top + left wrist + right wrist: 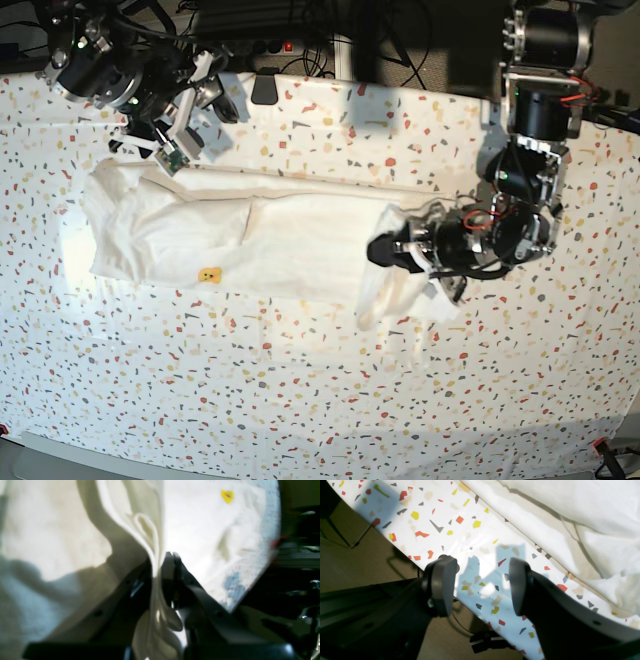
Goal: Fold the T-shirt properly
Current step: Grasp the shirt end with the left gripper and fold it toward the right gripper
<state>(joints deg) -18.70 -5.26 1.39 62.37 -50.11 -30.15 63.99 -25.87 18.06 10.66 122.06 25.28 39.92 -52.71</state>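
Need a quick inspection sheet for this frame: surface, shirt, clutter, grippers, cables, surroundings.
Surface: terrazzo-speckled tabletop, bright glare patch at the base view's left.
Job's things: T-shirt lies as a long band across the table, plain side mostly up, one small yellow mark showing; the end by the left gripper is lifted and bunched.
Clutter: nothing seen.
Grippers: left gripper shut on a fold of the T-shirt; right gripper open, empty, above the table edge beside the shirt.
Cables: dark cables behind the table's far edge; one cable under the near edge.
Surroundings: brown floor, dark equipment at the back.
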